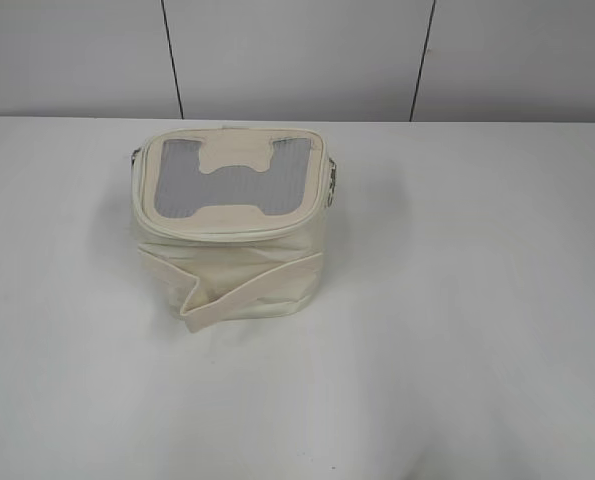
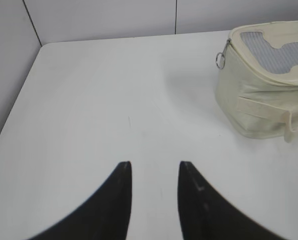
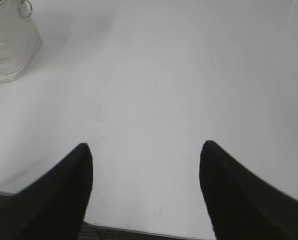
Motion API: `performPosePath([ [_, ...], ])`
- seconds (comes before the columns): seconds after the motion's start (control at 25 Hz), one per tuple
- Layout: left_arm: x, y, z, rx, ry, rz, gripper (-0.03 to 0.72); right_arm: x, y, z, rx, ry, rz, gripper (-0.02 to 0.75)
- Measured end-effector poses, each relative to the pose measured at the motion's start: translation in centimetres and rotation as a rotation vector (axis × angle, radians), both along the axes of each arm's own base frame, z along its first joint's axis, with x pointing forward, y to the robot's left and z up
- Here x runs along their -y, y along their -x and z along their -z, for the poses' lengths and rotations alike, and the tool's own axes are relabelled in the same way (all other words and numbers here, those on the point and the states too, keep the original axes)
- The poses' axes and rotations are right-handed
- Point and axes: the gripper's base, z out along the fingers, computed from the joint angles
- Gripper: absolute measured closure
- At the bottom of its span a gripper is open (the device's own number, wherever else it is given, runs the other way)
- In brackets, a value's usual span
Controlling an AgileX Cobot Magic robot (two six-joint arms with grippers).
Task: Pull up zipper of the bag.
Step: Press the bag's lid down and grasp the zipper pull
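Note:
The cream boxy bag [image 1: 232, 240] stands on the white table, left of centre, with its cream top and grey mesh H patch facing up. It also shows in the left wrist view [image 2: 264, 95] and partly in the right wrist view [image 3: 8, 50]. The zipper track [image 1: 227, 233] runs round the top rim. A silver ring pull hangs at one corner [image 2: 220, 60], and a ring pull shows in the right wrist view [image 3: 24, 8]. My left gripper [image 2: 155, 165] is open and empty, well short of the bag. My right gripper [image 3: 144, 147] is open and empty near the table's front edge. Neither arm shows in the exterior view.
The white table [image 1: 457, 330] spreads round the bag. A metal strap buckle [image 1: 334, 181] sits on the bag's right side. A grey panelled wall [image 1: 297, 50] stands behind. The table's front edge [image 3: 138, 231] lies just under the right gripper.

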Motion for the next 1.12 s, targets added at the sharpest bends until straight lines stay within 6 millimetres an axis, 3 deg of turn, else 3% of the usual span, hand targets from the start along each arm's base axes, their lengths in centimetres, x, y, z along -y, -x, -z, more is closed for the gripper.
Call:
performPosePath([
  [1.12, 0.00, 0.00, 0.00, 0.000, 0.000, 0.000, 0.449, 0.00, 0.00, 0.00, 0.000, 0.000, 0.000, 0.213],
])
